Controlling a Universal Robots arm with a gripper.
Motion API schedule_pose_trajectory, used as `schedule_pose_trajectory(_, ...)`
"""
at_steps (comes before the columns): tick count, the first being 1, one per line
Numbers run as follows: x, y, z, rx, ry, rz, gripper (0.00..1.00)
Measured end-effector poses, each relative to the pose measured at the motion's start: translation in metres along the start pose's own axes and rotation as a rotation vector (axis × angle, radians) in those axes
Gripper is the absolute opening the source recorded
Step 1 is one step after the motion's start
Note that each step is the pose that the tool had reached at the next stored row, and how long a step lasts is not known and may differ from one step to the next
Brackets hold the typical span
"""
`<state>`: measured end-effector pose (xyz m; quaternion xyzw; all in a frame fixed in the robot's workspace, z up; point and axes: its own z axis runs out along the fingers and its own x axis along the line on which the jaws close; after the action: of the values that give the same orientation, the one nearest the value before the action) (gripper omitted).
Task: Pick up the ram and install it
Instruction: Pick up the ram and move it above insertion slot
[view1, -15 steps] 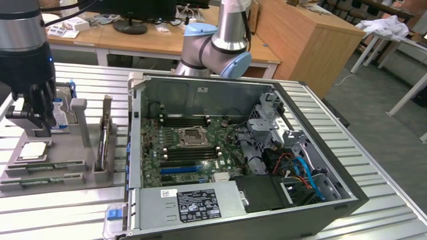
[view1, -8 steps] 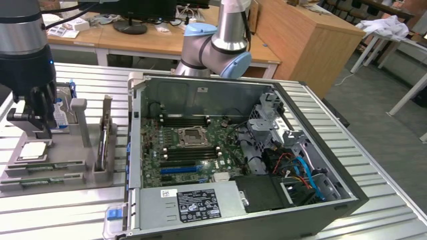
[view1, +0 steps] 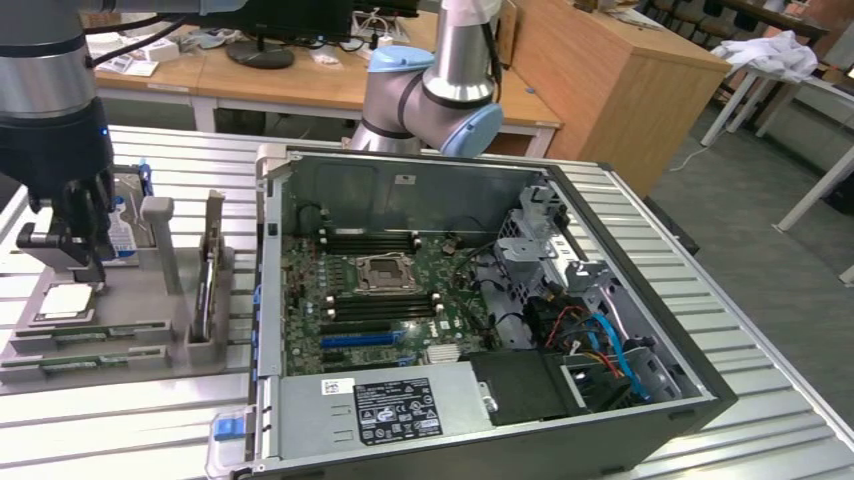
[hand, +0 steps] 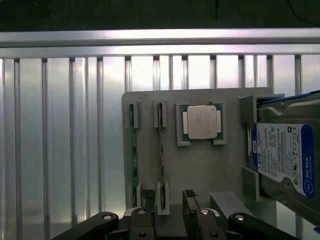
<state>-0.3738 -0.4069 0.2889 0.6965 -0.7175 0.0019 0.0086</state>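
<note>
On the slatted bench (view1: 134, 420), beside the open computer case (view1: 627, 430), a grey tray (hand: 200, 170) holds the ram (hand: 161, 145) on edge. The tool (hand: 168, 202) hangs spread, straddling one end of the stick. The ram looks light, stiff and fragile, so the flat faces are the place to pinch, away from the contacts.

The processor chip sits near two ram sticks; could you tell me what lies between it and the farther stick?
The nearer ram stick, on edge in the grey holder, seen in the wrist view.
</note>
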Motion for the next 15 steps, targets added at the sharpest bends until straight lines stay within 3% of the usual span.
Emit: schedule_pose_trajectory(15,0.000,0.0000,0.0122,0.0001,-0.0001,0.000,0.36)
